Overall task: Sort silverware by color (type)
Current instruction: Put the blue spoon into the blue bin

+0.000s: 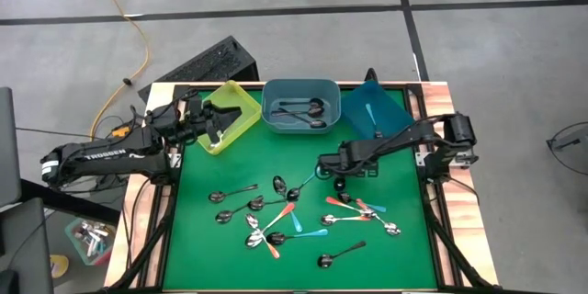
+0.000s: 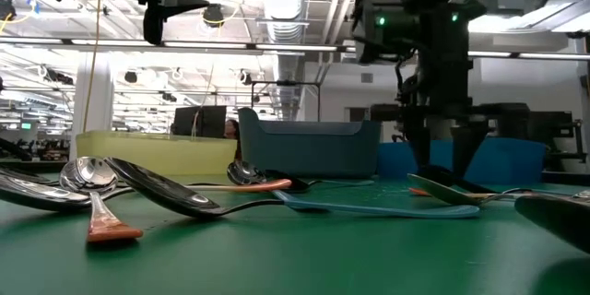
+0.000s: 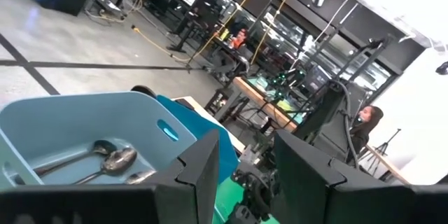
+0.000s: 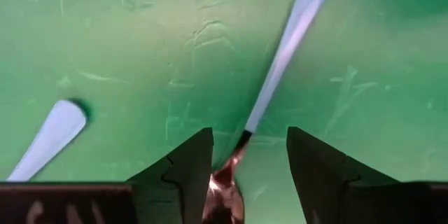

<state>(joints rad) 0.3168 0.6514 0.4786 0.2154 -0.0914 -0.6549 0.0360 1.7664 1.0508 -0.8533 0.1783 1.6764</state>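
Several small spoons (image 1: 276, 230) lie scattered on the green mat, with orange-red, light blue or dark metal handles. My right gripper (image 1: 329, 167) points down at the mat, open. Its fingers (image 4: 185, 164) stand on either side of a light-blue-handled spoon (image 4: 290, 42), where the handle meets the shiny bowl (image 4: 225, 189), without touching it. Another light blue handle end (image 4: 49, 136) lies beside it. My left gripper (image 3: 245, 171) hovers open and empty above the yellow-green bin (image 1: 241, 103). Dark metal spoons (image 3: 105, 159) rest in the grey-blue bin (image 1: 300, 87).
Three bins stand in a row along the mat's far edge: yellow-green, grey-blue and a blue one (image 1: 372, 110) that holds a light blue spoon. In the low view, spoons (image 2: 101, 189) lie close in front. People sit in the room beyond the table (image 3: 367, 122).
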